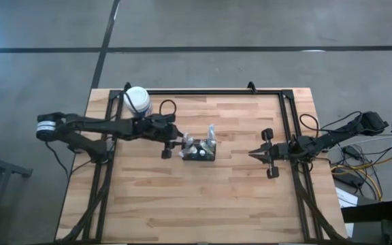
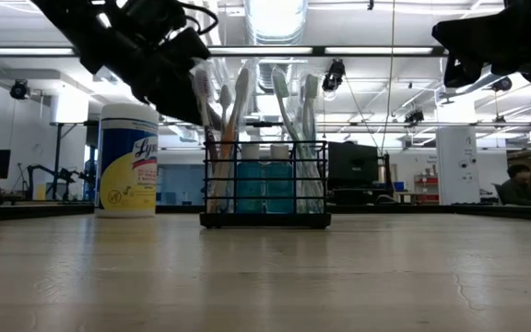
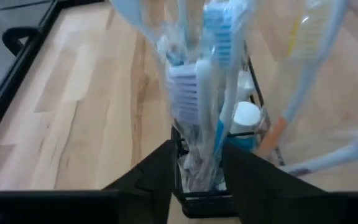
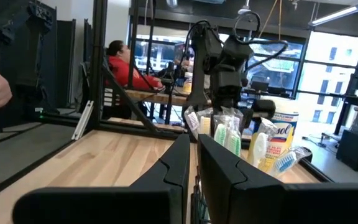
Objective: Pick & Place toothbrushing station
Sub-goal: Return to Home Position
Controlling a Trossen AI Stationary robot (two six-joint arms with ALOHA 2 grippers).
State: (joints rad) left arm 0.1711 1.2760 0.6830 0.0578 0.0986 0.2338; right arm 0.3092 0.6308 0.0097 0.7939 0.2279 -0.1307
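Sitting just by L jaws, caddy

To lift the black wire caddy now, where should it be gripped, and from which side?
Likely the top wire of a long side wall of the caddy, pincer descending from above on that side: upright toothbrushes crowd the opening, while the wall is thin, straight and bare.

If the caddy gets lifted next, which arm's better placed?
Left, probably. The left claw is at the end of the wire caddy, open, with the toothbrushes just ahead in its wrist view. The right claw is shut and well apart from it.
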